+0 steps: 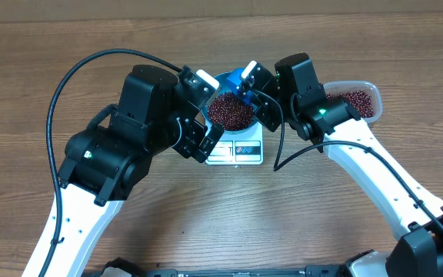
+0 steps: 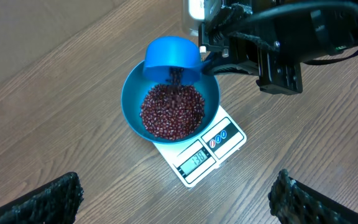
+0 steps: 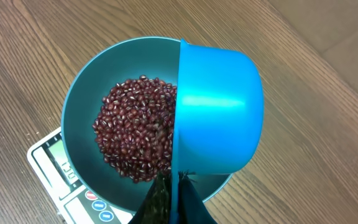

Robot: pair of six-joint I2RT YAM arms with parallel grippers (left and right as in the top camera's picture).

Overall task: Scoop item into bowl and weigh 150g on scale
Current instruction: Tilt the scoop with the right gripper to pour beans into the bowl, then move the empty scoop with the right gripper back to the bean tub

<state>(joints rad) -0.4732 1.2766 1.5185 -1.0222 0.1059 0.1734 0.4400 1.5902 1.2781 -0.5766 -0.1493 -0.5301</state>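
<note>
Only overhead is showing the clear tub (image 1: pixel 358 101); left wrist is showing beans (image 2: pixel 173 112) falling from scoop (image 2: pixel 166 57) into bowl (image 2: pixel 130 106). Right gripper (image 3: pixel 178 200) is pinching the scoop; left gripper (image 2: pixel 178 186) is gaping, empty.

- Scale (image 2: pixel 197 152): its far half lies under the bowl (image 2: pixel 132 102), and the display digits are too small to read surely.
- Scoop (image 3: pixel 219 106): from the right wrist only its outer wall shows. Its handle is buried in the right pincer (image 3: pixel 171 200), a dark sliver cut by the lower edge.
- Beans (image 2: pixel 176 76) at the scoop's mouth are blurred.
- Left pincer (image 2: pixel 178 202): only two finger ends show, cut off at the lower corners.
- Tub (image 1: pixel 364 98): its near end is hidden behind the right arm (image 1: pixel 375 161).
</note>
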